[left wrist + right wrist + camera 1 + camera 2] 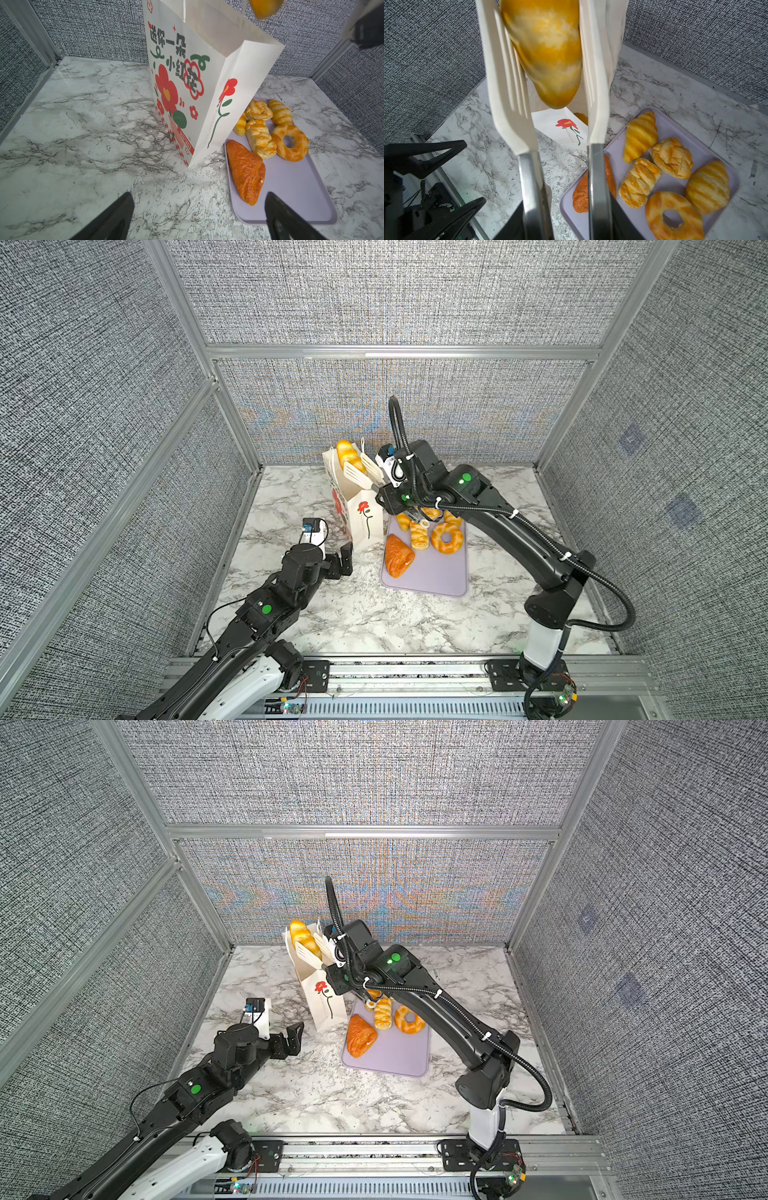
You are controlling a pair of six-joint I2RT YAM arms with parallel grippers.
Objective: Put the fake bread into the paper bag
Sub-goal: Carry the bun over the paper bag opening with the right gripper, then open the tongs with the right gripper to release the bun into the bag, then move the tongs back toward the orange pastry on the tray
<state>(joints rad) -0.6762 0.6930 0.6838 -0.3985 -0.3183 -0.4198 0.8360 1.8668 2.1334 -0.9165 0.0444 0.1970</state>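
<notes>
The white paper bag (363, 518) (187, 93) with a red flower stands upright left of a lilac tray (436, 576). My right gripper (566, 220) (380, 489) is shut on the metal handles of white tongs (508, 93). The tongs' blades pinch a long golden loaf of fake bread (548, 52) (347, 452) (301, 934) just above the bag's open mouth. On the tray lie an orange-brown triangular piece (398, 556), a braided one (418, 536), a ring (446, 537) and croissants (640, 136). My left gripper (198, 199) (347, 558) hangs open and empty, low by the bag's near side.
The marble tabletop (332, 614) is boxed in by grey fabric walls with aluminium posts (232, 414). The right arm (498, 526) reaches over the back of the tray. A metal rail (415, 672) runs along the front edge.
</notes>
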